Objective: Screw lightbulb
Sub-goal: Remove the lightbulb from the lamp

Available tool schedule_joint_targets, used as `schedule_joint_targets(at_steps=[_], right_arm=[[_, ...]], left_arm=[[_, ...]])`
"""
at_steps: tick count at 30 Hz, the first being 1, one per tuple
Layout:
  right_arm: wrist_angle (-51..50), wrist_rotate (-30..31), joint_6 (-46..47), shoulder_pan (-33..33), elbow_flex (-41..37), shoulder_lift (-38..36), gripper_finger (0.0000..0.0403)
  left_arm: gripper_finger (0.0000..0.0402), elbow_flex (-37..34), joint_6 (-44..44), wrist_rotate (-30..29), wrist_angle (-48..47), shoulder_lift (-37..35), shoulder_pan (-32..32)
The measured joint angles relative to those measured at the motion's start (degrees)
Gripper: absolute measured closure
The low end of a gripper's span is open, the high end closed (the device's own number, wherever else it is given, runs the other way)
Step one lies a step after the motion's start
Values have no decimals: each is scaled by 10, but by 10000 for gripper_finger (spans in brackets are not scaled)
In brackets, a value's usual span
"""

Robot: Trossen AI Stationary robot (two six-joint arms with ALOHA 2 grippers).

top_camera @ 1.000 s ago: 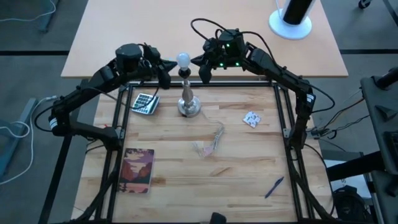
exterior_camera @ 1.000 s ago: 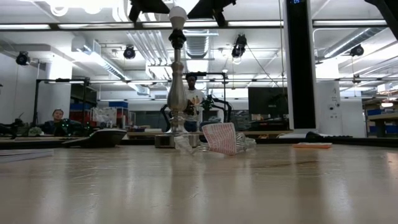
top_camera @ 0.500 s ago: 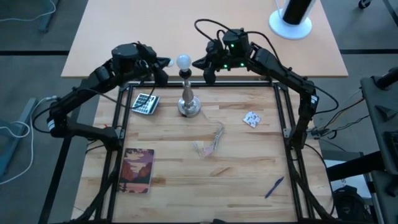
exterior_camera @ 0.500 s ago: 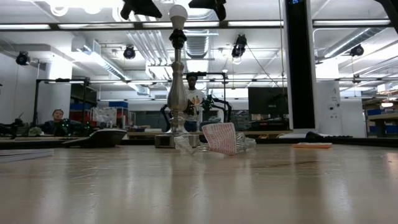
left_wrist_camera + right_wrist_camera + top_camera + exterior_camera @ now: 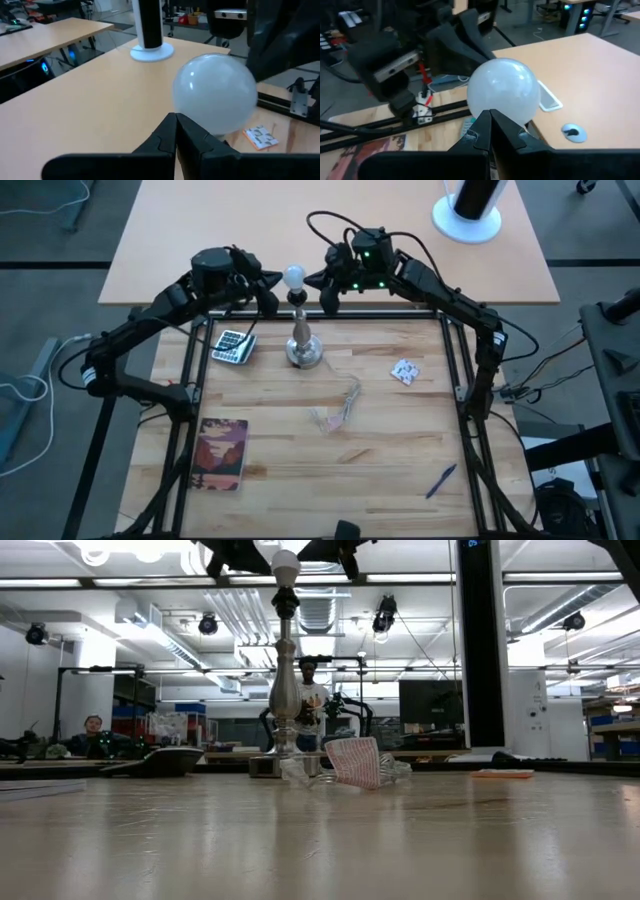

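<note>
The bulb (image 5: 294,277) is sitting upright atop the lamp (image 5: 302,340) near the tabletop's far edge, between left gripper (image 5: 266,292) and right gripper (image 5: 328,292), both jaws pressed together, both touching it.

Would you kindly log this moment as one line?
lightbulb: on lamp stand | left tool: shut, beside bulb | right tool: shut, beside bulb

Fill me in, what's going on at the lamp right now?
The lightbulb sits on top of the silver lamp stand at the back of the table. The left end effector and the right end effector are both shut and flank the bulb, one on each side. Neither holds it; their tips touch the glass. Nothing else on the table is being handled.
</note>
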Motion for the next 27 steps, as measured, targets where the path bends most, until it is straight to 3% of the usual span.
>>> schedule_joint_targets(at_steps=[11,20,27], right_arm=[[-5,24,-3,-14,0,-1,403],[-21,-67,-13,-13,0,-31,403],[-19,-81,-19,-9,0,-11,403]], left_arm=[[401,0,-43,37,-7,-20,-8],[401,0,-34,-6,-17,-25,-7],[401,0,-4,-20,36,3,-6]])
